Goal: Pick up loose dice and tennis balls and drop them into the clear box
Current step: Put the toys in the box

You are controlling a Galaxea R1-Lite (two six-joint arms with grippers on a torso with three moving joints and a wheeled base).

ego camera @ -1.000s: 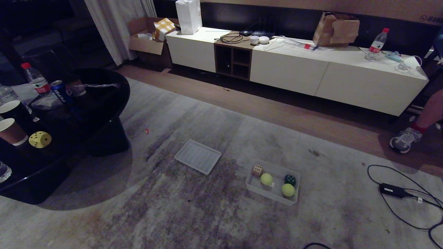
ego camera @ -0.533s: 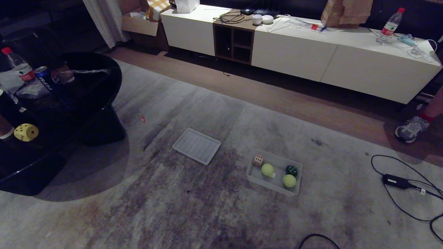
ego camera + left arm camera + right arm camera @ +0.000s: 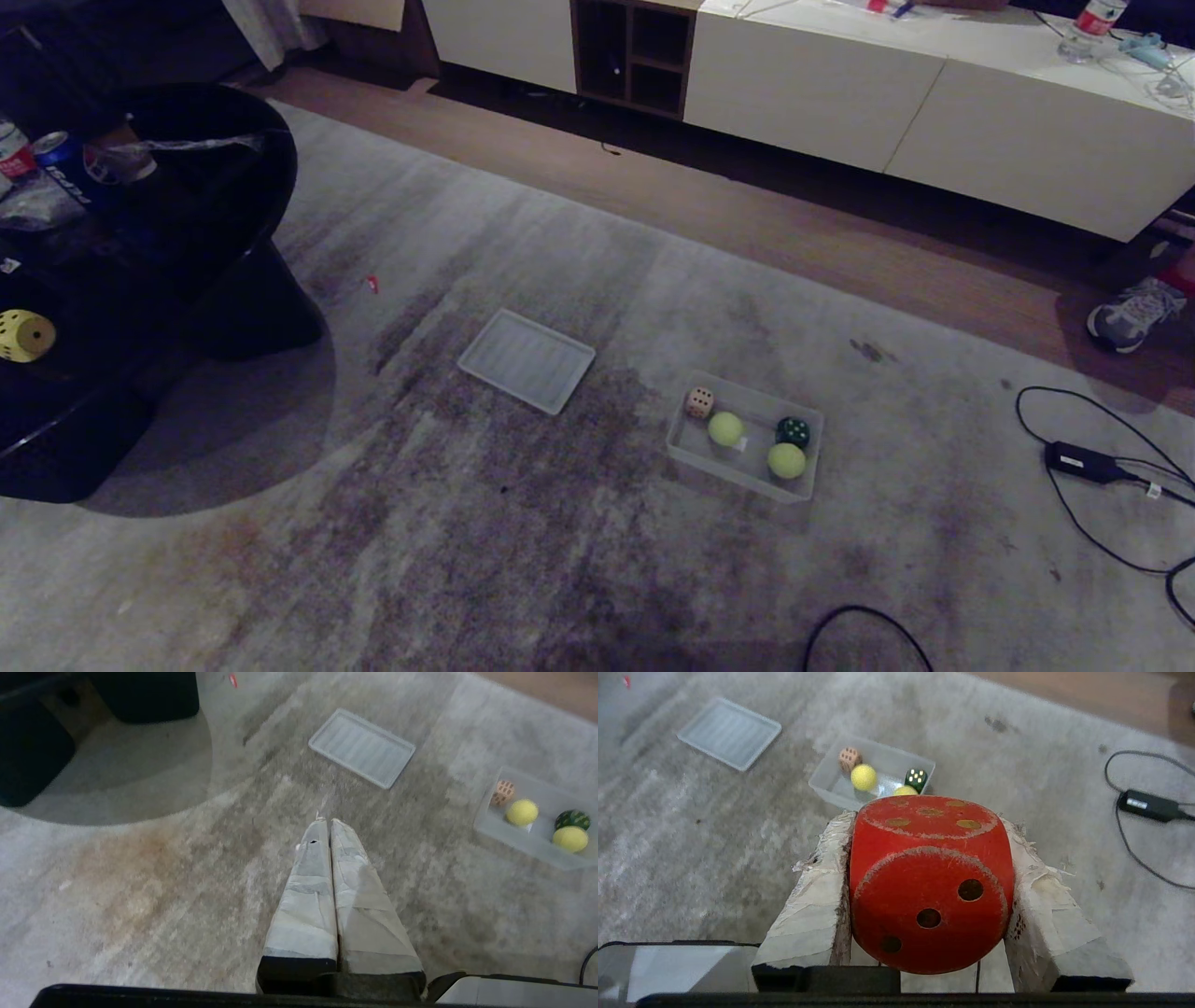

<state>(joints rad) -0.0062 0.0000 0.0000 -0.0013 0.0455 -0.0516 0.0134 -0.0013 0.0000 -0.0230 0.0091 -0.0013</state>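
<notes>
Everything slides up the head view as the camera tips, while the right gripper (image 3: 927, 868) pinches the red die (image 3: 930, 882), rigid and smooth-faced, squarely across opposite faces at lower centre.

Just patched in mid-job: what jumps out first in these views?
The red die fills the right wrist view, clamped between the right gripper's jaws above the carpet. Ahead on the carpet sits the clear box, already holding two tennis balls, a beige die and a dark green die. A yellow die waits on the black table at far left.
</notes>
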